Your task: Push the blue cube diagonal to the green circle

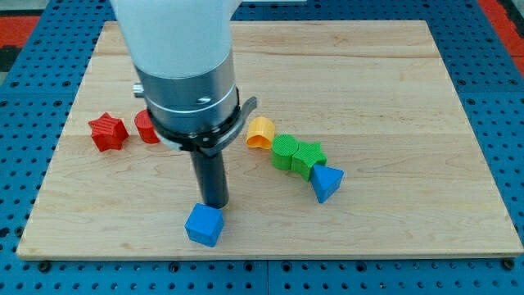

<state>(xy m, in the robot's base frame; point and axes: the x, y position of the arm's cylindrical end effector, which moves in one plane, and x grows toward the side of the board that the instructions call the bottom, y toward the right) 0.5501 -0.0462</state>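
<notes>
Surface: pale wooden board (344,74) lying on a blue pegboard bench.
Arm: white and grey cylinder reaching down from the view's top, ending in a straight dark rod.
End effector: no jaws to open or close, just my tip (214,204), resting on the board.
Blue cube (204,224): small blue plastic block near the view's bottom edge, touching or just below my tip, slightly to its left.
Green circle (284,152): round green plastic block up and to the view's right of the cube, well apart from it.
Neighbours: green star (310,158) touching the circle's right; blue triangular block (327,182) below that; yellow curved block (260,132) above-left.
Far side: red star (107,132) and another red block (146,126), partly hidden by the arm.
Key relation: my tip sits above the cube, the wrong side for a push rightward toward the circle.
</notes>
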